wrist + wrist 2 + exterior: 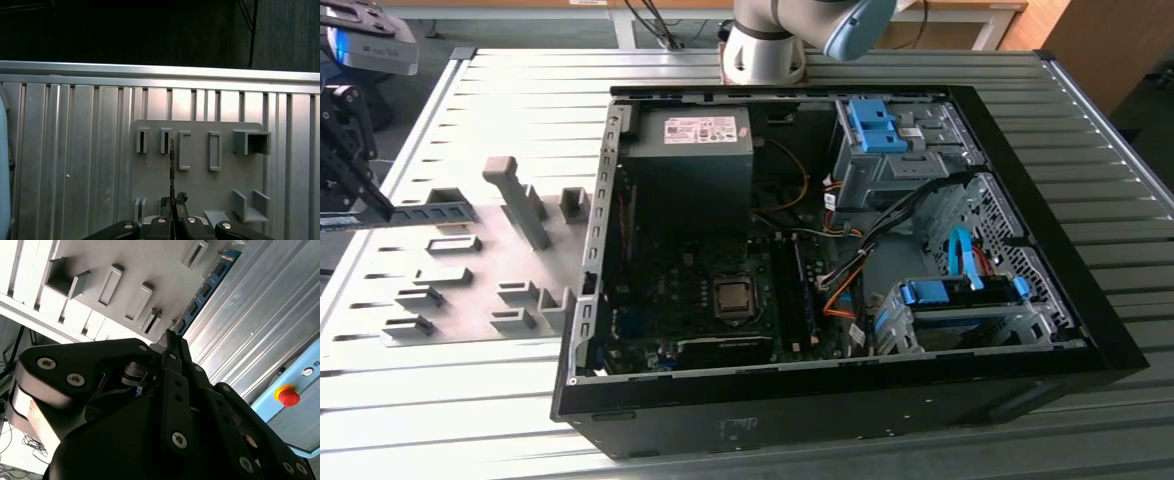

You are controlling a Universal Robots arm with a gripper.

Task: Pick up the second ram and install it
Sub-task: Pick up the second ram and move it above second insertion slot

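My gripper (374,200) hangs over the grey fixture plate (467,290) at the exterior view's far left, well away from the open computer case (854,400). It is shut on the second ram (205,290), a thin blue-green board with dark chips that sticks out from the fingertips (172,347). In the first wrist view the ram (171,170) shows edge-on as a thin upright line rising from the gripper (172,217), above the plate's slotted blocks (185,150). The motherboard's long memory slots (790,290) lie inside the case, right of the processor socket (732,297).
The case holds a power supply (694,160), cable bundles (847,265) and blue-latched drive bays (961,300). Grey fixture blocks (520,200) stand up from the plate. The arm's base (767,45) sits behind the case. A red stop button (289,396) is beside the ribbed table (520,90).
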